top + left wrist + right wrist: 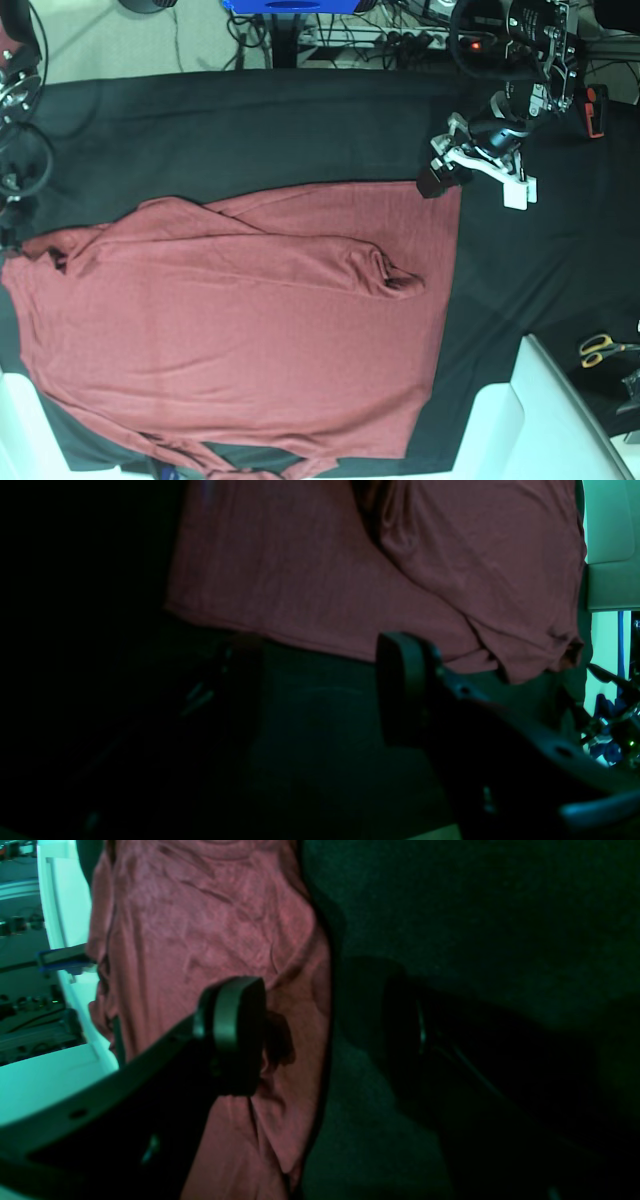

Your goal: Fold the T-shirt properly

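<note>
The brick-red T-shirt (250,330) lies spread on the black tablecloth (300,130), with one long sleeve (300,255) folded across its body. My left gripper (440,175) hovers at the shirt's far right corner. In the left wrist view it (325,690) is open with only black cloth between its fingers, and the shirt's hem (310,600) lies just beyond them. My right gripper (320,1035) is open over the shirt's edge (210,940), one finger (235,1035) above the fabric and the other above the black cloth. It grips nothing.
Yellow-handled scissors (600,348) lie at the right edge. White table pieces (540,420) sit at the lower right. Cables and the right arm's links (15,150) crowd the left edge, and electronics (510,30) stand behind the left arm.
</note>
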